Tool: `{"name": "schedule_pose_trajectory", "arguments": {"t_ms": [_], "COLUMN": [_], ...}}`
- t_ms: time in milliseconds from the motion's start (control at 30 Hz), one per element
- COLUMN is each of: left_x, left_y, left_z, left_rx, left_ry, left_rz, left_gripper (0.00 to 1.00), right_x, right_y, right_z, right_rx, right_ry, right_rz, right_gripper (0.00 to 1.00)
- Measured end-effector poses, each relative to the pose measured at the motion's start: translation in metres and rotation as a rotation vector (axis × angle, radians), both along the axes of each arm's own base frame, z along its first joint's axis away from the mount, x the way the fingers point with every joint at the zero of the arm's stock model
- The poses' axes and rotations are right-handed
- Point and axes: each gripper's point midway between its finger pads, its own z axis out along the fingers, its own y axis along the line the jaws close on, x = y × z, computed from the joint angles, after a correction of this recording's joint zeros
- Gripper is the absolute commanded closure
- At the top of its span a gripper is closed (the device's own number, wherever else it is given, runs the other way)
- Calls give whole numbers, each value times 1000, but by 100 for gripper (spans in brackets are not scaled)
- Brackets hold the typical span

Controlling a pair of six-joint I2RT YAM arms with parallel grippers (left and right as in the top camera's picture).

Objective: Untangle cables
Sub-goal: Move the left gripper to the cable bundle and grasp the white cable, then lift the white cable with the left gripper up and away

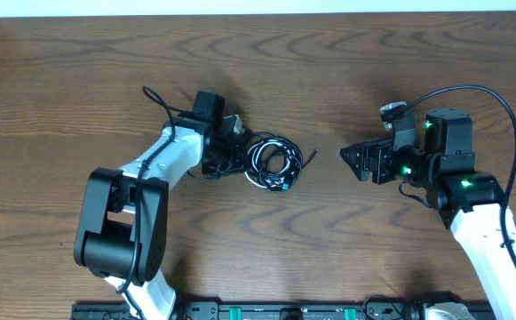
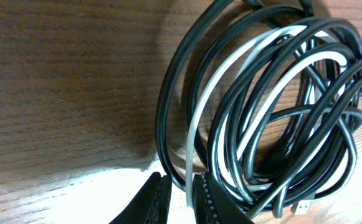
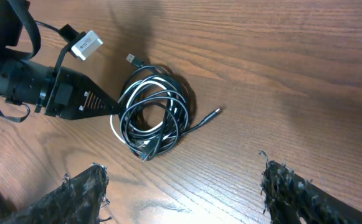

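Ribbed left pincer (image 2: pixel 179 185) pinches glossy coiled cables (image 2: pixel 261 106); woodgrain table (image 2: pixel 62 81).

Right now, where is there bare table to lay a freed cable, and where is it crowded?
Bare brown wooden table spans the far side beyond both arms, and the near middle between the arm bases. A narrower strip lies between the coiled black and white cables and the open right fingers. Crowded where the left fingers grip the coil.
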Motion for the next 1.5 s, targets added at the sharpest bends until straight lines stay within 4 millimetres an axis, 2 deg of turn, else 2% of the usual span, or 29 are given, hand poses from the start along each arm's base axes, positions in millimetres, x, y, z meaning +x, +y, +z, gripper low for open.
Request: {"name": "schedule_pose_trajectory", "arguments": {"t_ms": [67,100,400,467,533,633,667,700,733,800,900,1100,1333,1433,1500], "left_x": [-1,-3,-9,-8,0,24,35,44,46,44,38,44,53,51,49], "left_y": [-1,-1,-7,-9,-14,-29,-36,-44,-47,-56,-64,-78,-87,-87,-86], "left_z": [-1,-2,-2,2,14,62,91,132,151,207,253,305,372,408,424], "left_rx": [1,1,-7,-20,-45,-130,-176,-239,-268,-364,-476,-654,-863,-963,-1008], "left_ry": [1,4,24,27,0,-108,-172,-258,-295,-395,-465,-543,-673,-761,-790], "left_rz": [-3,-4,-17,-19,-23,-22,-23,-27,-28,-36,-40,-21,-11,-25,-15], "left_gripper": [81,92,93,93,93,93,93,93,93,93,93,93,93,93,93], "right_x": [0,0,0,3,6,11,13,14,15,20,25,34,34,36,35], "right_y": [0,0,0,0,1,3,6,9,11,19,25,29,29,30,31], "right_z": [0,0,0,2,5,11,14,17,18,29,38,54,55,53,53], "right_rx": [0,0,6,16,31,52,61,71,76,105,134,181,189,191,192], "right_ry": [0,0,5,1,-5,-26,-36,-44,-49,-87,-120,-169,-165,-161,-159], "right_rz": [0,0,-7,-18,-32,-44,-44,-42,-40,-38,-38,-52,-59,-60,-56], "right_gripper": [22,22,24,24,25,27,27,27,28,28,30,32,32,31,31]}}
